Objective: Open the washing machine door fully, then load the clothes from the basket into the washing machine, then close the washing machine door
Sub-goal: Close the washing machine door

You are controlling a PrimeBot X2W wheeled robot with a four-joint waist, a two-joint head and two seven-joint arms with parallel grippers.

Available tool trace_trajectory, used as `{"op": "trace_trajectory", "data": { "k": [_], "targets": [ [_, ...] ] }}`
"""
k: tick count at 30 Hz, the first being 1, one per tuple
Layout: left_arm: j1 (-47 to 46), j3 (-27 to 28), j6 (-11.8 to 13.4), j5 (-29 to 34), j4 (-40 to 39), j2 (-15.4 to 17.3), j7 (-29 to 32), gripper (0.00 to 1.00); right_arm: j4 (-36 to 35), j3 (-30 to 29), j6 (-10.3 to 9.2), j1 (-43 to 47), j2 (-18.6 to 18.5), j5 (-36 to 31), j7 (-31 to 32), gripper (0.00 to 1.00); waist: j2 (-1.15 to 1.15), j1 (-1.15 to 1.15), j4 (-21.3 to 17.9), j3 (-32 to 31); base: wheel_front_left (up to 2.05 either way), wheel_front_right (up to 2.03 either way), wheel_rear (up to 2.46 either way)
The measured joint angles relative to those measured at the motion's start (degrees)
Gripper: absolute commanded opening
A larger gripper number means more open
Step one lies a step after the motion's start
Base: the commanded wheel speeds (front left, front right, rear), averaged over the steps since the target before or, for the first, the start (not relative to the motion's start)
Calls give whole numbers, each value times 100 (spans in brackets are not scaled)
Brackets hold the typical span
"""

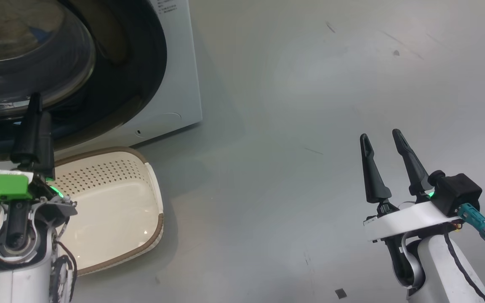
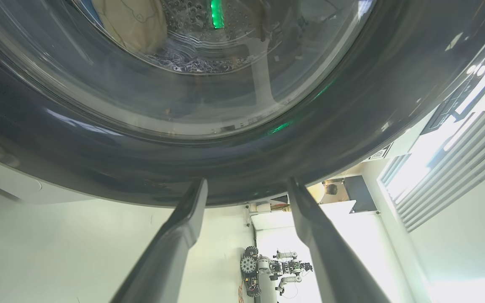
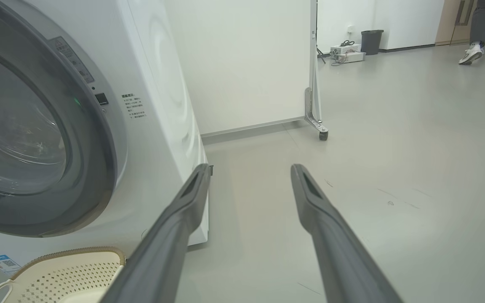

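The jaws of the left gripper (image 2: 246, 187) are seen spread apart, with nothing held between them. The jaws of the right gripper (image 1: 380, 135) are likewise spread and empty. Behind the left fingertips and just beside that wrist, on the side toward the right arm, the basket (image 1: 99, 176) is found on the floor (image 1: 289, 168), and no garment is seen in it. Straight ahead of the left jaws, and very near to them, the lower arc of the washing machine door (image 1: 141, 75) is met. Whether the fingertips touch it cannot be told. As the door is round, no long axis is given, and its dark rim runs crosswise before the left jaws. The door appears to lie flat against the front of the washing machine (image 1: 181, 92) and is judged closed or nearly so, though the latch cannot be checked. Further on, behind the glass, the clothes (image 2: 129, 25) are seen inside the drum. From the right jaws the door lies well apart, off toward the left arm, and bare floor is ahead of them. The left arm is therefore judged the nearer one, if a last press on the door is needed.
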Motion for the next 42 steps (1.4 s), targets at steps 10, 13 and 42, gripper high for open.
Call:
{"op": "trace_trajectory", "data": {
  "k": [10,13,42],
  "targets": [
    [836,-189,0,891,-566,0,-586,100,56,-154,-18,365,-23,-34,0,100,0,0,361,-383,0,0,0],
    [1102,-355,0,1581,-692,105,-856,100,65,-183,-59,469,-71,-79,0,100,0,0,481,-512,0,0,0],
    [2866,-1652,956,6345,-558,1078,-2290,100,178,-100,-159,1399,-104,-185,0,100,0,-1,1228,-1633,0,0,0]
  ]
}}
